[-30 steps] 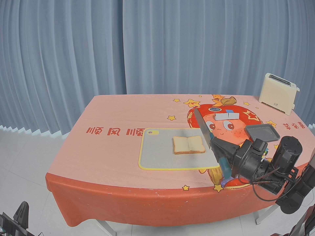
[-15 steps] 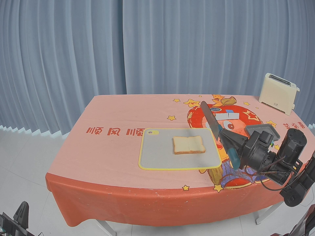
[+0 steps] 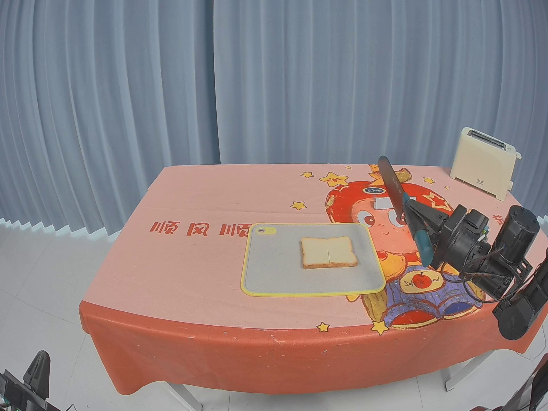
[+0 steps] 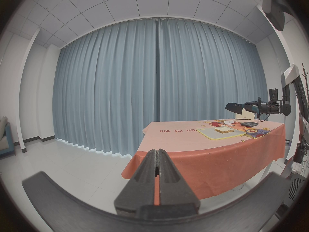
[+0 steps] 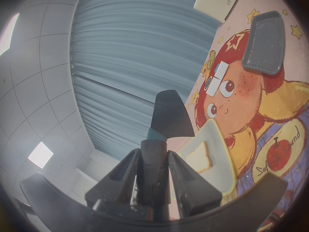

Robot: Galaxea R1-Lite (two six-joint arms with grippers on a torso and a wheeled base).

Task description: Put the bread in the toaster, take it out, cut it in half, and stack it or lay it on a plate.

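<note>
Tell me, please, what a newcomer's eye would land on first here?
The black-bladed, teal-handled knife stands out, held raised by the right gripper over the right side of the orange-clothed table. Next comes the white bread slice, cut down its middle, on the grey yellow-rimmed cutting board at the centre.

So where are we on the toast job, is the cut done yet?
Done: the bread lies on the cutting board, out of the toaster, with a cut line down its middle, so halving looks finished. In hand: the right end effector holds the knife raised, off to the board's right. Left: put the knife down and move both halves to the plate; no bread is on it yet.
</note>
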